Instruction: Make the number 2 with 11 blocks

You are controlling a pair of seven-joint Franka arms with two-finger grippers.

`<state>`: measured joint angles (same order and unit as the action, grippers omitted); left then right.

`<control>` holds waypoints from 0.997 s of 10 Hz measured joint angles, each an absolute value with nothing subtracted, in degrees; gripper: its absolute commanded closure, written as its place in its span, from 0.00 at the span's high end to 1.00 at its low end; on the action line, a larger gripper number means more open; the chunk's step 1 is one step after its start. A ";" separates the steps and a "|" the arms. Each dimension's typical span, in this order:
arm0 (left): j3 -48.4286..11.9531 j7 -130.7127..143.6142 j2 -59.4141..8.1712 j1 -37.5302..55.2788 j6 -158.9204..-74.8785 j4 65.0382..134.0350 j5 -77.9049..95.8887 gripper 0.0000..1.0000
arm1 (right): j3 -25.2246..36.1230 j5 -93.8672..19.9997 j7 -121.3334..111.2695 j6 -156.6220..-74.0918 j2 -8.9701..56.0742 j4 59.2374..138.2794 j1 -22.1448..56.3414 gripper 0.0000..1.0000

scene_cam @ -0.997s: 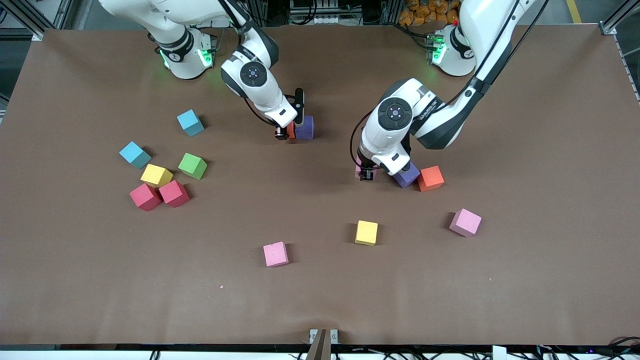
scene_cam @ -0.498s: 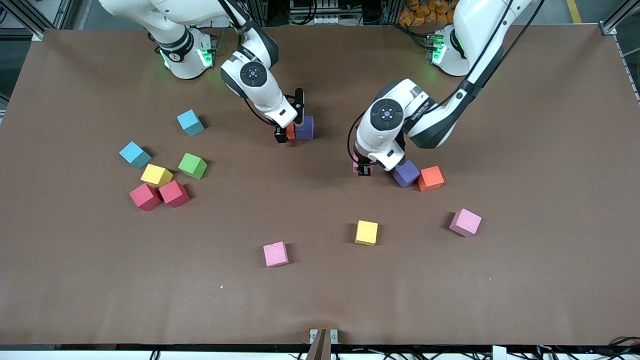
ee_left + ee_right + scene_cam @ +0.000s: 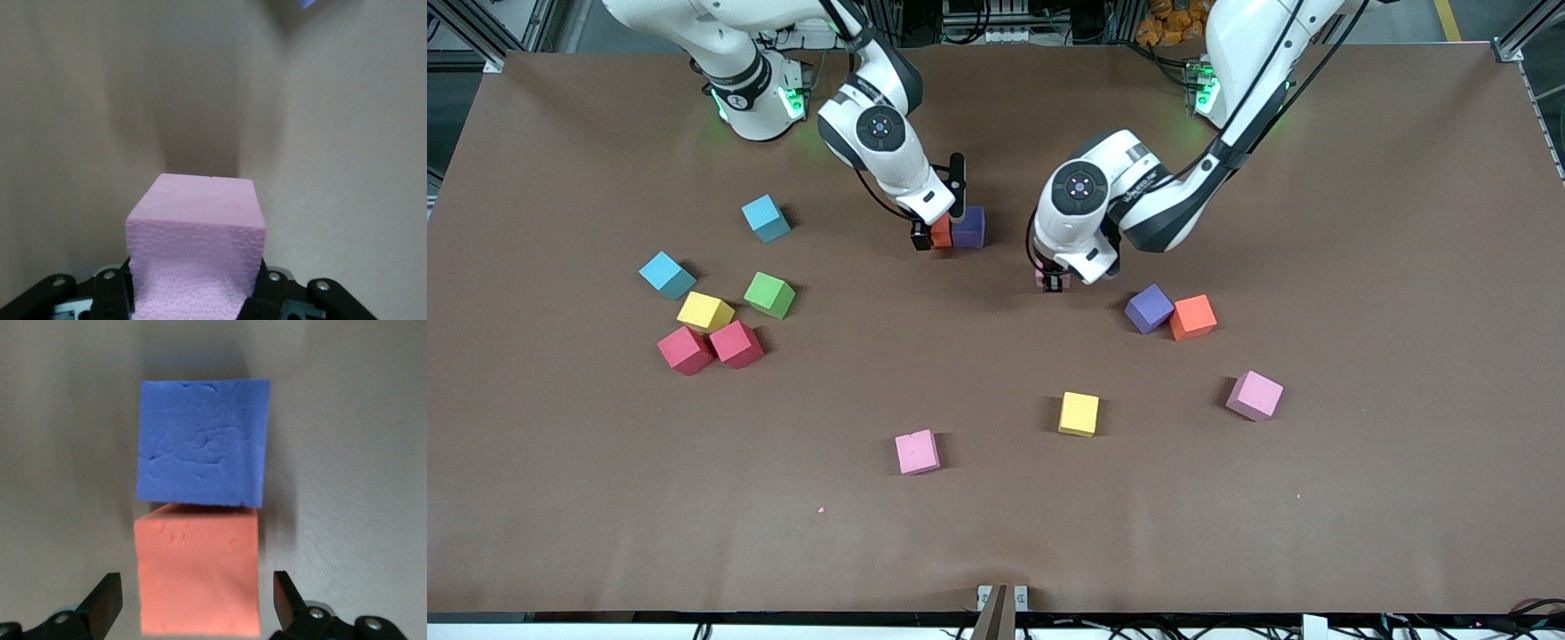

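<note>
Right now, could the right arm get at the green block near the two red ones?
Probably yes. The right gripper is open, straddling an orange block it has set beside a purple one, so it is free. The green block sits toward that arm's end of the table, its top uncovered.

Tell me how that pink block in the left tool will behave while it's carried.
The pink block looks like matte foam, so probably light and slightly squashy. Its pebbled face should resist slipping from the shut left tool. Flat sides mean it likely sits without rolling.

left hand [image 3: 1053,281] carried pink block [image 3: 1044,277] toward right arm's end
</note>
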<state>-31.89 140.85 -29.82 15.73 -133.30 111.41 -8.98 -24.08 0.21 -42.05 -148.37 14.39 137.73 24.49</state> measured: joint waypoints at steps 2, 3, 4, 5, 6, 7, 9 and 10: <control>-31.92 144.34 -30.09 18.63 -136.75 113.38 -8.98 0.00 | -23.99 0.20 -42.02 -143.41 9.29 137.47 24.35 1.00; -31.92 145.89 -30.12 19.87 -138.00 113.95 -8.98 0.00 | -23.91 0.19 -41.95 -140.58 6.75 137.37 23.53 1.00; -31.91 147.08 -30.12 20.88 -139.02 114.36 -8.98 0.00 | -23.80 0.18 -41.84 -137.24 4.12 137.29 21.60 1.00; -31.91 148.09 -30.13 21.76 -140.25 114.86 -8.98 0.00 | -23.67 0.18 -41.79 -135.07 1.81 137.15 18.31 1.00; -31.88 148.83 -30.19 22.64 -141.80 115.48 -8.98 0.00 | -23.44 0.18 -41.95 -133.42 0.01 136.57 13.62 1.00; -31.86 149.03 -30.36 23.35 -142.88 115.92 -8.98 0.00 | -22.90 0.18 -42.19 -130.75 -1.00 134.75 9.34 1.00; -31.81 149.19 -31.13 24.69 -144.25 116.14 -8.98 0.00 | -21.77 0.25 -42.81 -127.53 -1.52 129.94 0.94 1.00; -31.80 149.54 -31.63 25.30 -144.90 116.14 -8.98 0.00 | -21.56 0.30 -43.04 -127.83 -1.46 128.59 -3.02 1.00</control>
<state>-31.80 149.54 -31.63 25.30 -144.90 116.14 -8.98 -21.56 0.30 -43.04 -127.83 -1.46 128.59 -3.02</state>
